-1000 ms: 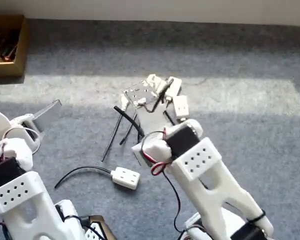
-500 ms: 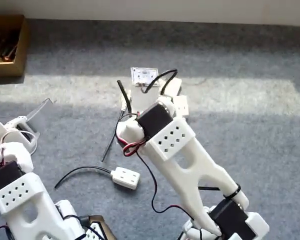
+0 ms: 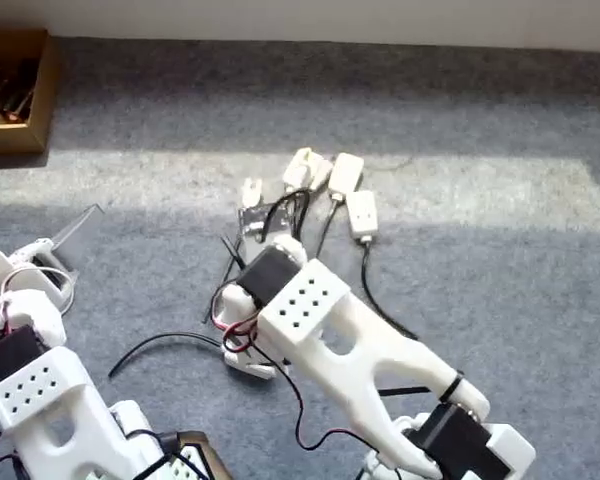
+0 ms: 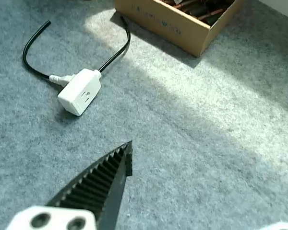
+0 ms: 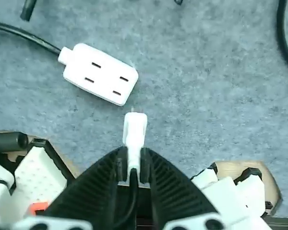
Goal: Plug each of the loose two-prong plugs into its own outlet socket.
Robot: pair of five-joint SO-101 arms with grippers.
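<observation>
My right gripper (image 5: 132,160) is shut on a white two-prong plug (image 5: 134,128) whose prongs point at a white outlet socket (image 5: 98,80) lying on the grey carpet just ahead, with a small gap between them. Seen from above, this right gripper (image 3: 242,350) hangs over that socket (image 3: 250,366), mostly hiding it; its black cord (image 3: 160,345) trails away. More white plugs and sockets (image 3: 325,172) lie in a cluster at the back, one socket (image 3: 361,215) beside them. My left gripper (image 3: 68,238) stands open at the left edge. Another white socket (image 4: 80,91) with a black cord lies ahead of it.
A cardboard box (image 3: 15,90) of tools (image 4: 182,21) sits at the back left corner, also ahead of the left arm. Black cords (image 3: 375,290) run across the carpet beside the right arm. Open carpet lies to the right and at the back.
The right arm has swung from the cluster at the back toward the front, carrying the plug down to the near socket. The left arm has barely shifted.
</observation>
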